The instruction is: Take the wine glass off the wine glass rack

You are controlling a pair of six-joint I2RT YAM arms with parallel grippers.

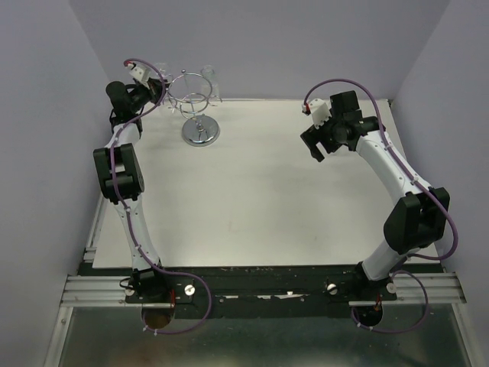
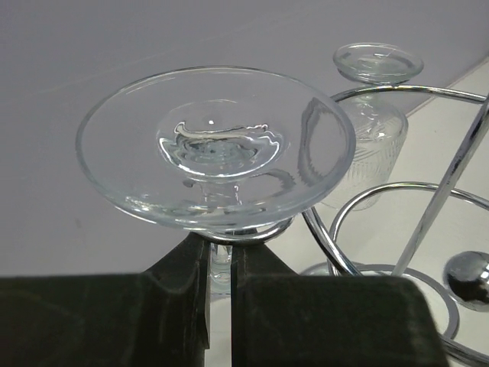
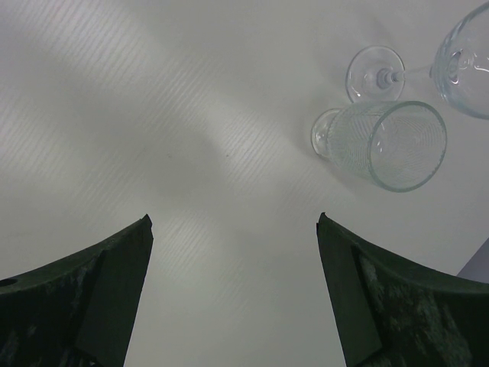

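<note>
The chrome wine glass rack point(image 1: 200, 133) stands at the far left of the white table. In the left wrist view its wire ring and thin stem point(image 2: 444, 182) are on the right. A clear wine glass point(image 2: 218, 145) hangs upside down in a loop of the ring, foot disc uppermost. My left gripper point(image 2: 220, 267) is shut on this glass's stem, just under the loop. In the top view it point(image 1: 158, 90) is at the rack's left side. A second glass point(image 2: 372, 122) hangs on the far side of the ring. My right gripper point(image 3: 234, 218) is open and empty above the table.
Two clear glasses stand upright on the table in the right wrist view, a ribbed one point(image 3: 390, 144) and a plain one point(image 3: 463, 60). Grey walls close in the table at the back and sides. The right arm point(image 1: 336, 126) hovers at the far right.
</note>
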